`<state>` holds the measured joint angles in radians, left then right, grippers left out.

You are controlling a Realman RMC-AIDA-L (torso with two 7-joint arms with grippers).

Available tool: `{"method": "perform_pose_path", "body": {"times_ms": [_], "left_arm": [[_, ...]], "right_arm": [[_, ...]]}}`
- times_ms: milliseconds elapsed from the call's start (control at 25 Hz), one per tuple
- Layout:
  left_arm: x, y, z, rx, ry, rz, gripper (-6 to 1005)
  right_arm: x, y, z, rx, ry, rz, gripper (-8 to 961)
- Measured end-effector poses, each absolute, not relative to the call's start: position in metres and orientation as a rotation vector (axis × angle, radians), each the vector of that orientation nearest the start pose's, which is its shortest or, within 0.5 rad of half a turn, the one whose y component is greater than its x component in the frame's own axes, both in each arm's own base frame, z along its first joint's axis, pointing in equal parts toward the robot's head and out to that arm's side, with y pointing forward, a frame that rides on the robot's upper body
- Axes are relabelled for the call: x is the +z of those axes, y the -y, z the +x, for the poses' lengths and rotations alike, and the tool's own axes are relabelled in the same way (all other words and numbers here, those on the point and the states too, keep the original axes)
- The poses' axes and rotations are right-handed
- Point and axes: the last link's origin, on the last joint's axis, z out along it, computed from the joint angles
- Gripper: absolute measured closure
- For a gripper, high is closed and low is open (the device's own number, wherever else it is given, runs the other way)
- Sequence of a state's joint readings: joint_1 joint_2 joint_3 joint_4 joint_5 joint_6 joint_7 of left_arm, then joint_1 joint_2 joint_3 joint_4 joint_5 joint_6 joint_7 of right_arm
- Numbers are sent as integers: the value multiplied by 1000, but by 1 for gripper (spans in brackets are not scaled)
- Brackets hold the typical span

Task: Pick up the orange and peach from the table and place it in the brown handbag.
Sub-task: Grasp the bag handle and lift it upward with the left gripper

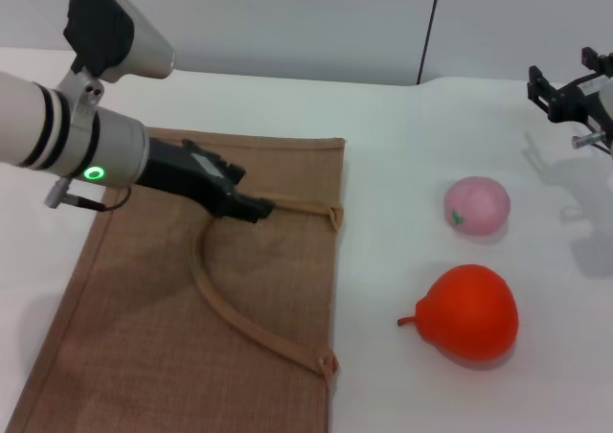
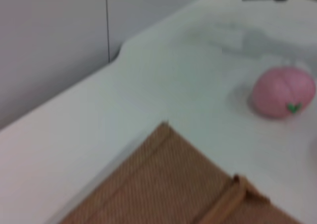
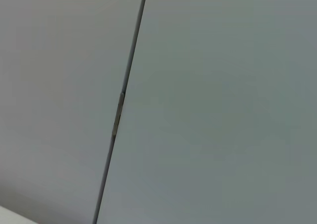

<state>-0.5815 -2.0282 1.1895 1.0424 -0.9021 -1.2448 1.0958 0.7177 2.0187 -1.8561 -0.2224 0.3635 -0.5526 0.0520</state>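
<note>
Over the brown handbag, lying flat on the table, we have our left gripper down at the bag's handle near its mouth edge; it is open, not clenched on the strap. Our orange and peach sit on the table to the bag's right, well apart from that gripper. Our right gripper hangs raised beyond the peach, nearer both fruits, fingers open.

Left gripper low; right gripper raised.
</note>
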Motion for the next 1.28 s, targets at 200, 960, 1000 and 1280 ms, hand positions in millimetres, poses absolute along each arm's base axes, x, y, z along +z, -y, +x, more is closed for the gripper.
{"method": "perform_pose_path", "body": {"times_ms": [200, 960, 1000, 1280], "left_arm": [[18, -392, -223, 116, 725, -2657, 280], [21, -391, -238, 308, 828, -2593, 382], [20, -391, -239, 309, 835, -2595, 382], [9, -393, -245, 314, 887, -2592, 382]], "right_arm": [[-17, -439, 284, 299, -484, -1846, 212], [-19, -440, 282, 303, -486, -1850, 213], [-19, -440, 282, 304, -487, -1850, 213], [-19, -440, 282, 306, -491, -1849, 213]]}}
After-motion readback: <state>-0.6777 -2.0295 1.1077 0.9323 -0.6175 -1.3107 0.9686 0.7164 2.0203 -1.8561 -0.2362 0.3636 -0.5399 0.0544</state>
